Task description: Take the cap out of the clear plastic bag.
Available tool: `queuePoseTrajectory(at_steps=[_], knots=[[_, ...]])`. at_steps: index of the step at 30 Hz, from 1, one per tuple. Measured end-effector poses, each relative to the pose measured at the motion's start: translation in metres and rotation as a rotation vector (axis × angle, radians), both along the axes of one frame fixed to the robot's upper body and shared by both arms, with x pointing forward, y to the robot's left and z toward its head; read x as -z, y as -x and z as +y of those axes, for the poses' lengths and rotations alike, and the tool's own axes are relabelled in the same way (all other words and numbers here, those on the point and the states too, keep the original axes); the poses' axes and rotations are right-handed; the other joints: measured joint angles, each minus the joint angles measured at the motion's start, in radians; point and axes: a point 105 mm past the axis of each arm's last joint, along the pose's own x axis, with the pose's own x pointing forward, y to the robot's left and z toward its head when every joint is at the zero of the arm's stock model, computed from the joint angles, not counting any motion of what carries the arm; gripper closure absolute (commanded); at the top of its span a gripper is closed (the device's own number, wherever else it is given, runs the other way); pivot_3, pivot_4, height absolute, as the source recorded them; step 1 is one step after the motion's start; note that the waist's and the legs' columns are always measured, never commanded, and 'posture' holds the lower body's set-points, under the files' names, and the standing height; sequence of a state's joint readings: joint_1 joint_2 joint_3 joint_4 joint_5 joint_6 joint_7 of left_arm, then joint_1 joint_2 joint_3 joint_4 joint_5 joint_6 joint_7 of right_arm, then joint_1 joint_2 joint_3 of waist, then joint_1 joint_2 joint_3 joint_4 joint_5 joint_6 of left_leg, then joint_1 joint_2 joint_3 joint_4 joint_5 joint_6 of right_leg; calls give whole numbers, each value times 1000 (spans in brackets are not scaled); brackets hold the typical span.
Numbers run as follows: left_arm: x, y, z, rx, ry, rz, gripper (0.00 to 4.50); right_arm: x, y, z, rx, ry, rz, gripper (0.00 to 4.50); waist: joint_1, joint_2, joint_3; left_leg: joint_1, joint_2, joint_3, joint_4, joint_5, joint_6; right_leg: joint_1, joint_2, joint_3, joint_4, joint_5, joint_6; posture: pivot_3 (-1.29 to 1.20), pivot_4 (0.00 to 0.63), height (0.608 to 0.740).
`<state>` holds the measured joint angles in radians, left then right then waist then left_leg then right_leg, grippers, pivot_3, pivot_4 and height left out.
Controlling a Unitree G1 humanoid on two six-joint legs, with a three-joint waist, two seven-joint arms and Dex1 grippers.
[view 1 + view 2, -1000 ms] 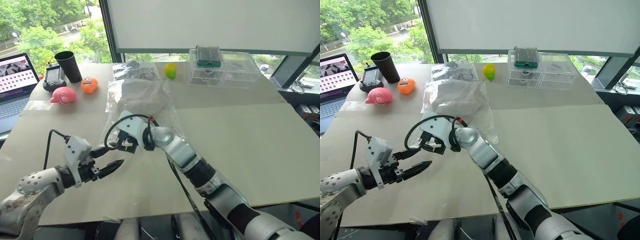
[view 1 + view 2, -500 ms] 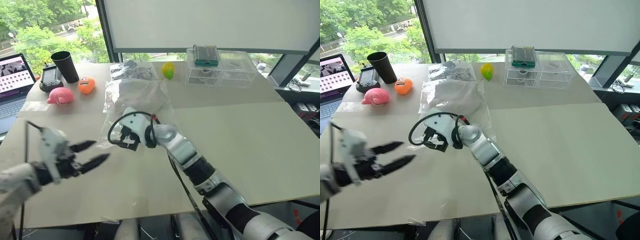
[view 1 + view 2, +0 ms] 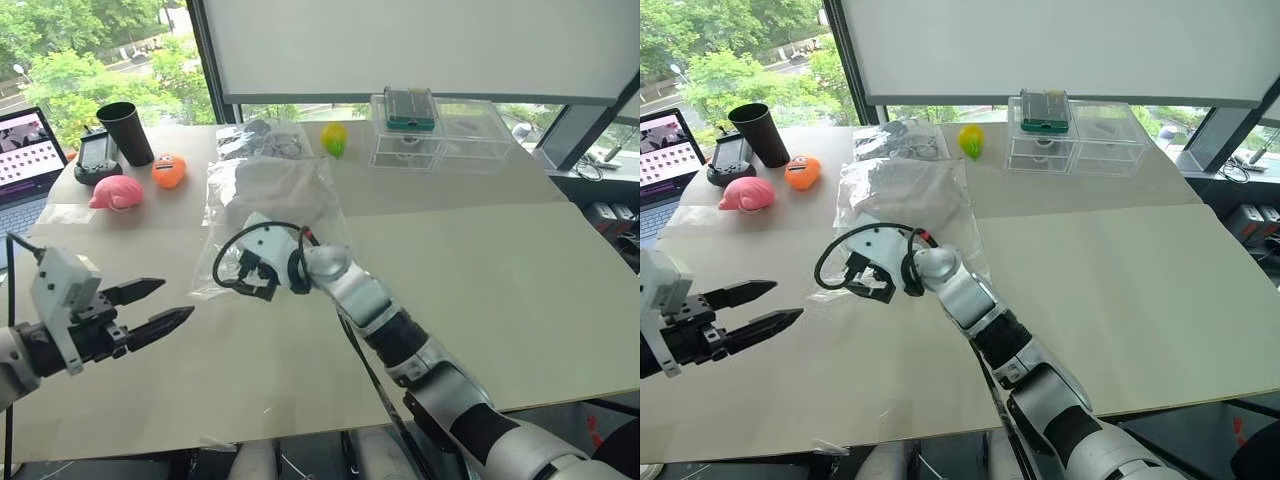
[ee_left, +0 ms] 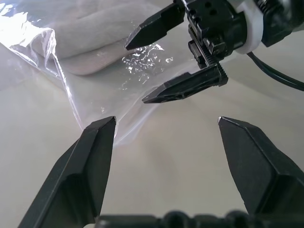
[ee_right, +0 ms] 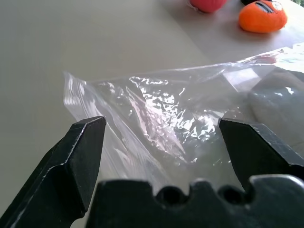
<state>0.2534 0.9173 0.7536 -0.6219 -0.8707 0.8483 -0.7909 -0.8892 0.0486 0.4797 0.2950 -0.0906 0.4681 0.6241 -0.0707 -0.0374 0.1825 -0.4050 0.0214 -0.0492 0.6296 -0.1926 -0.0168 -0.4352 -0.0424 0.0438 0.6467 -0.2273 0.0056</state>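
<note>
The cap (image 3: 268,190) lay inside the clear plastic bag (image 3: 290,225) on the surface (image 3: 480,280). The right claw (image 3: 243,277) gaped wide over the bag's near corner. The left claw (image 3: 155,307) hung wide and empty at eight o'clock.

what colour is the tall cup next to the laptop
Black, plain with no pattern; the cup shows best in the left eye view.

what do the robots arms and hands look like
Both arms are silver-grey metal with black joint sections. Each hand carries a white boxy block at the wrist and two black, pointed, wedge-shaped fingers. The left hand has a thin black cable rising from its white block. The right hand has a black cable looping over it, a spot of red at the plug, and a toothed black rail behind its fingers.
</note>
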Motion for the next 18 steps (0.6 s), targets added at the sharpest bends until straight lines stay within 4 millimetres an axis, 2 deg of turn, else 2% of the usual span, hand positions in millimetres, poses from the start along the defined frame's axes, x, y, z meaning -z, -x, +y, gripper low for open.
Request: queuePoseTrajectory(at_steps=[11, 18], knots=[[-5, 2, -4, 4, 5, -16, 821, 17, -11, -5, 45, 64, -46, 10, 0, 0, 0, -1, 0, 0, 0, 1, -1, -1, 0, 0, 0, 0, 0, 0, 150, 740], [-5, 1, -7, 1, 0, -21, 821, 23, -33, -32, 156, 123, -99, 10, 1, 0, 0, -1, 0, 0, 0, 1, -2, -1, 0, 0, 0, 0, 0, 0, 150, 740]])
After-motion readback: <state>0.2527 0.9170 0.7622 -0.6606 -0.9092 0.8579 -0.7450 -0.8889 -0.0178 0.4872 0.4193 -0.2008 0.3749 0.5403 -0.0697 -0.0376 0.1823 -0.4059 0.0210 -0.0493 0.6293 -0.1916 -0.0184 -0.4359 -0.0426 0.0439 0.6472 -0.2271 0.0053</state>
